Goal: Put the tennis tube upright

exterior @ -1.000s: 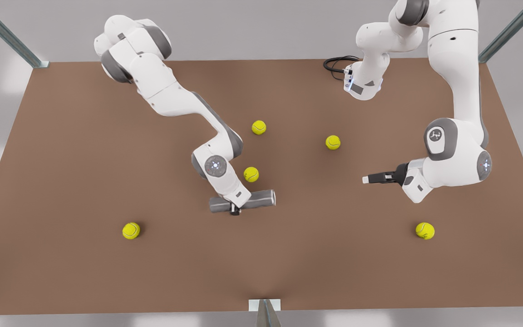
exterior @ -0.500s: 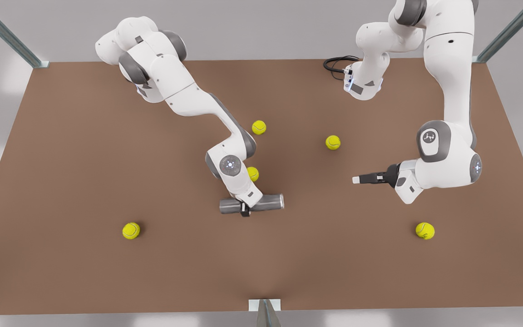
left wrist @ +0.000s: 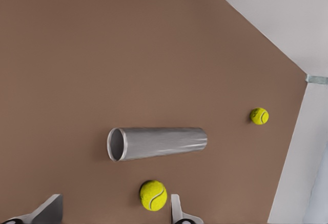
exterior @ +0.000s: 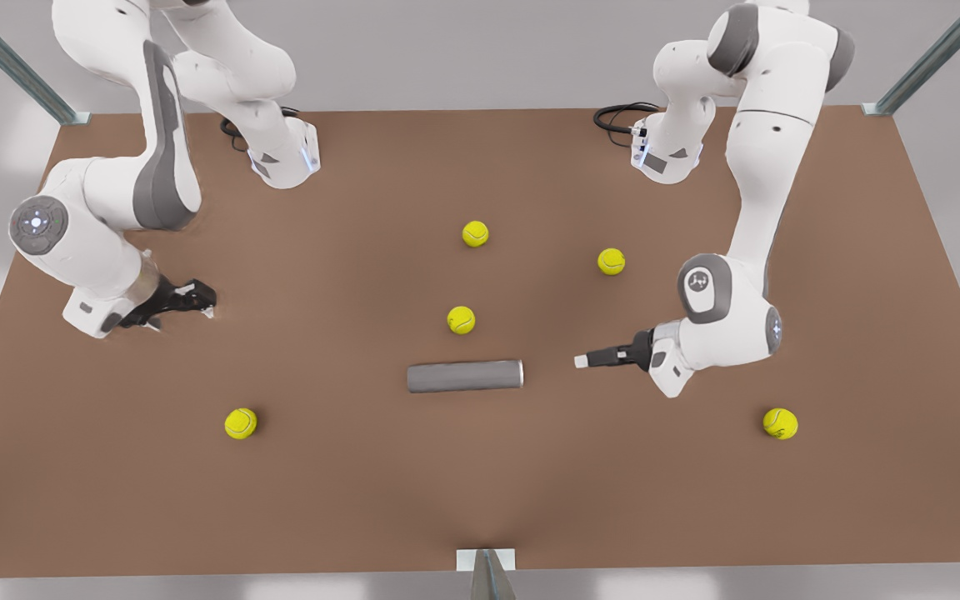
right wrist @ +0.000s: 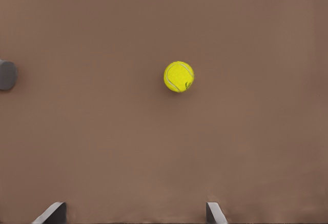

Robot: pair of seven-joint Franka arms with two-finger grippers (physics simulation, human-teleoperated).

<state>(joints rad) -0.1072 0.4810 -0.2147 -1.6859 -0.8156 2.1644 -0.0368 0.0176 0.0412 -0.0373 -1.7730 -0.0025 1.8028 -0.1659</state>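
Grey unlabelled tennis tube point(exterior: 464, 376), flat

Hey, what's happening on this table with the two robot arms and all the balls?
The tennis tube should end up upright, but it lies on its side on the brown table, held by nothing. The left gripper, open, points at its rimmed end from the front view's right. The right gripper, also open, waits far off at the front view's left. Five tennis balls lie scattered about.

The light is bright and soft and comes from above. Shadows under the balls are small and faint. The grey tube point(exterior: 464, 376) shines a little. Nothing looks blurry.
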